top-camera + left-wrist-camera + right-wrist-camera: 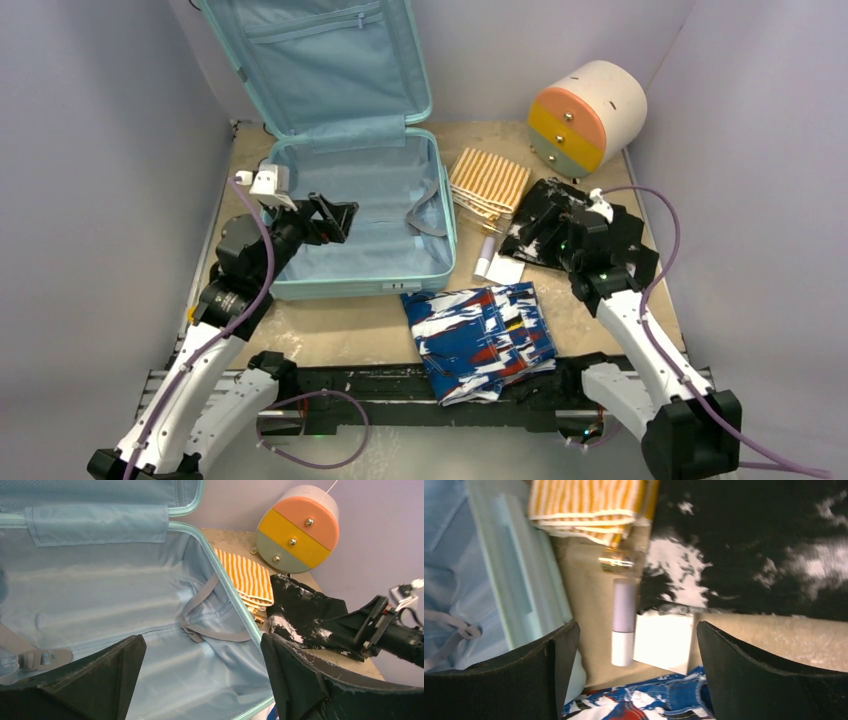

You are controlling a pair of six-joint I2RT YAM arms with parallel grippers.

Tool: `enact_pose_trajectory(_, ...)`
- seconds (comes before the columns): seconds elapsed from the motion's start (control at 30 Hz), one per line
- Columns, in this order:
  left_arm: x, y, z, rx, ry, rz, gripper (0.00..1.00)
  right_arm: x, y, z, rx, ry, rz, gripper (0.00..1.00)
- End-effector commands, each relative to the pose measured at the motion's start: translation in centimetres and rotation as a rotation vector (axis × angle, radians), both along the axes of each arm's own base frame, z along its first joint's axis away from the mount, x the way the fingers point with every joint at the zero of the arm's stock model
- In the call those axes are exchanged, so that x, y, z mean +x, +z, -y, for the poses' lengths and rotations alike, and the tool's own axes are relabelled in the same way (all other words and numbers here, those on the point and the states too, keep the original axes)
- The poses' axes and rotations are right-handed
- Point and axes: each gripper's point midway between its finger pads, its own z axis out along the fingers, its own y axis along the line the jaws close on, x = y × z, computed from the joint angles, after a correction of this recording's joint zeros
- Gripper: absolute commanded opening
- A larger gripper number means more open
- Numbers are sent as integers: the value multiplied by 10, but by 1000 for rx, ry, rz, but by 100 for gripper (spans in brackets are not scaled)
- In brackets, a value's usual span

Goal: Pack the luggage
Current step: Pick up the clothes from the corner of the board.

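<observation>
The pale teal luggage (372, 262) lies open at the back left of the table, its lid propped upright. Its lined tray (100, 595) holds only grey straps. My left gripper (335, 218) hovers open over the tray's left half, nothing between its fingers (202, 645). My right gripper (540, 232) is open above a black-and-white garment (548, 205), to the right of the luggage rim (519, 570). In the right wrist view a lilac-and-white tube (624, 620) and a white box (664, 641) lie below the open right gripper (636, 630).
An orange-striped folded cloth (487, 183) lies beside the luggage's right rim. A blue, red and white patterned garment (480, 335) sits at the near middle. A round cream drawer unit (585, 115) stands at the back right. Grey walls enclose the table.
</observation>
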Motion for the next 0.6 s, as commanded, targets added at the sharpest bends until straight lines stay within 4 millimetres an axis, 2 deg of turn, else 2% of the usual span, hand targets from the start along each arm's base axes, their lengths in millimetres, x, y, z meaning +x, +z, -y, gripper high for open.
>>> enact_pose_trajectory(0.0, -4, 17, -1, -41, 6, 48, 93, -10, -19, -4, 119, -13, -44, 89)
enact_pose_trajectory(0.13, -7, 19, 1, -49, -5, 51, 93, -37, -38, -1, 89, 17, -106, 91)
enact_pose_trajectory(0.37, -7, 18, 4, -53, -22, 47, 93, -99, -63, -16, 187, 92, -286, 97)
enact_pose_trajectory(0.57, -2, 8, 6, -51, -24, 9, 93, -149, -89, -1, 216, -58, -500, 99)
